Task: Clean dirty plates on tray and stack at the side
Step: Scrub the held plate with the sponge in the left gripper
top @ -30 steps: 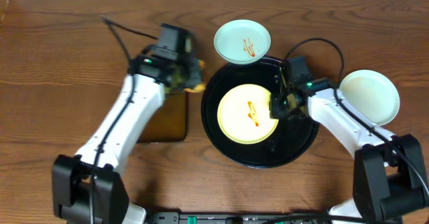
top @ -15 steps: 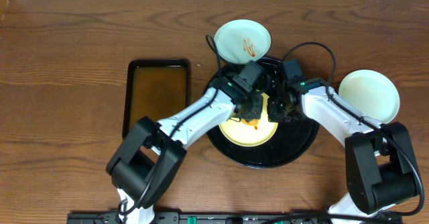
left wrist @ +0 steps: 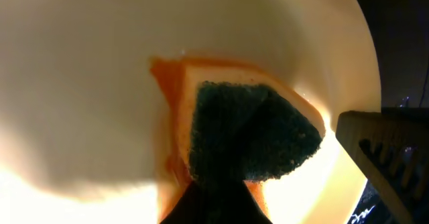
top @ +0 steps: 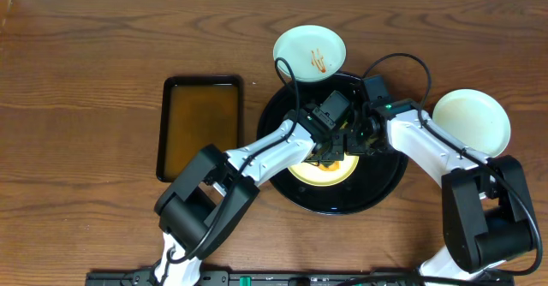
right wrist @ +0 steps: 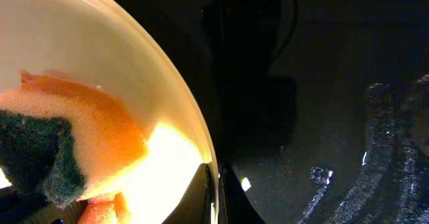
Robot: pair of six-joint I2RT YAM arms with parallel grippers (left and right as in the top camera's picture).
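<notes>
A cream-yellow plate (top: 315,173) lies on the round black tray (top: 387,181). My left gripper (top: 330,151) is shut on an orange sponge with a dark green scouring face (left wrist: 249,138), and the sponge is pressed flat onto that plate's centre (left wrist: 87,70). My right gripper (top: 354,140) is shut on the plate's right rim (right wrist: 216,196), one finger inside and one outside. The sponge (right wrist: 74,150) also shows in the right wrist view. A pale blue plate (top: 309,53) with orange sauce streaks sits at the tray's far edge. Another pale plate (top: 472,122) rests on the table to the right.
A rectangular black tray of brownish liquid (top: 200,128) lies left of the round tray, with no sponge in it. Cables loop over the round tray's far side (top: 402,63). The wet black tray floor (right wrist: 322,83) fills the right wrist view beside the plate.
My left arm swung from the rectangular tray over to the cream plate with the sponge and now covers the sauce streak. The right gripper kept hold of the rim.
</notes>
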